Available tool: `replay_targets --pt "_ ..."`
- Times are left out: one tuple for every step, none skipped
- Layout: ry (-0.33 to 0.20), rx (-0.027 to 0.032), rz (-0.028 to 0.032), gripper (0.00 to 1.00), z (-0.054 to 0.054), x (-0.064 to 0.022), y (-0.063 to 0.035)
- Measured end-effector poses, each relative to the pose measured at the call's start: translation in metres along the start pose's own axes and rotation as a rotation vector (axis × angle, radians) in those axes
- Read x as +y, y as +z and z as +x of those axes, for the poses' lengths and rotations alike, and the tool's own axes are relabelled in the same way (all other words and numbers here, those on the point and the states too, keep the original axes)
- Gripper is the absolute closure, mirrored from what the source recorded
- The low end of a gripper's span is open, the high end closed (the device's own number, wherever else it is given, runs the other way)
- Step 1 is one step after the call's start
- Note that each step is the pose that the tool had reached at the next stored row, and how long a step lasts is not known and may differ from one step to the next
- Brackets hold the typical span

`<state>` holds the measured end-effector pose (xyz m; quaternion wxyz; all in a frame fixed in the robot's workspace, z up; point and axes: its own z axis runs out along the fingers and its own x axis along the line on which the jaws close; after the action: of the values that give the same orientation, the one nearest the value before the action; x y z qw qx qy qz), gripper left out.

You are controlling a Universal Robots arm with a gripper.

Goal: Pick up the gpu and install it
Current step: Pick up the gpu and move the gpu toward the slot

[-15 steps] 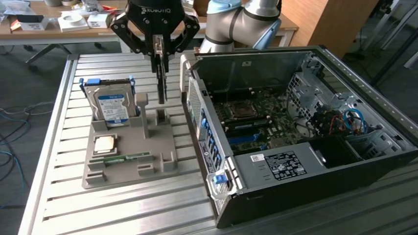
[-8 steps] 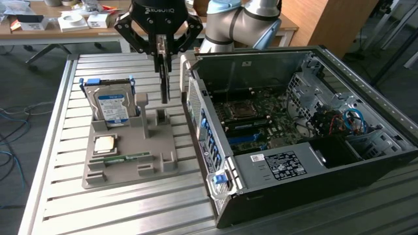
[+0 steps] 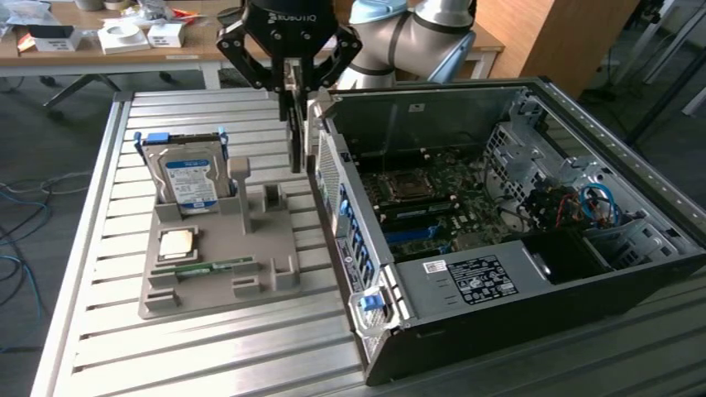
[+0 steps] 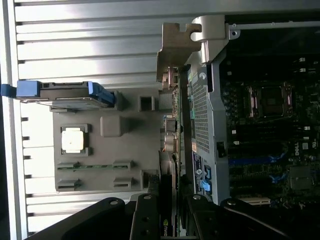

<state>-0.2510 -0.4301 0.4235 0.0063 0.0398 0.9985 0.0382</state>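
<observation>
The gpu [image 3: 296,136], a thin dark rectangular card, hangs on edge in my tool [image 3: 300,89]. The tool's two black fingers are closed on the card's upper part, one on each face, and the wrist view shows a printed logo on the card right between them. The card sits just outside the open black and silver computer case [image 3: 464,281], alongside the case's perforated wall with the ports. It touches nothing else that I can make out. At the card's far end a bent pale metal plate [image 4: 174,47] is probably its end bracket, though it crowds against the case's corner tab there and I cannot separate the two cleanly.

So the pick-up reads as done and the install as not begun. The card is outside the case, not over the dark green motherboard [image 3: 441,198] on the case floor. As I judge it, the move in calls for enough height to pass the wall's rim. The card's edge then has to line up with one of the blue slots [image 3: 414,236], with the bracket toward the ported wall.

On the far side of the card from the case stands the grey moulded holder [image 3: 210,285]. It carries the silver hard drive with the blue and white label [image 3: 190,178] upright, and a square silver chip [image 3: 177,244] lying flat and a narrow green memory stick [image 3: 204,266] standing on its long edge. Holder and case both rest on the slatted aluminium desk [image 3: 99,331].
</observation>
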Motion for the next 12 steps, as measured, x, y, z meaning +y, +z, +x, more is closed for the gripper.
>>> replay_targets --pt "0.000 0.0000 0.0000 0.74 -0.003 0.0002 0.0000" --pt "0.000 0.0000 0.0001 0.74 -0.005 0.0004 0.0000" --pt "0.000 0.0001 0.0001 0.74 -0.007 0.0006 0.0001" --pt "0.000 0.0001 0.0001 0.74 -0.010 0.0008 0.0001" --pt "0.000 0.0001 0.0001 0.74 -0.013 0.0010 0.0001" --pt "0.000 0.0001 0.0001 0.74 -0.017 0.0013 0.0002" --pt "0.000 -0.0001 0.0001 0.74 -0.020 0.0016 0.0003" --pt "0.000 0.0000 0.0000 0.74 -0.024 0.0019 0.0004" --pt "0.000 0.0000 0.0000 0.74 -0.028 0.0022 0.0004" --pt "0.000 0.0000 -0.0001 0.74 -0.032 0.0025 0.0005" --pt "0.000 0.0001 0.0001 0.74 -0.035 0.0028 0.0005" --pt "0.000 0.0001 0.0001 0.74 -0.039 0.0030 0.0005"
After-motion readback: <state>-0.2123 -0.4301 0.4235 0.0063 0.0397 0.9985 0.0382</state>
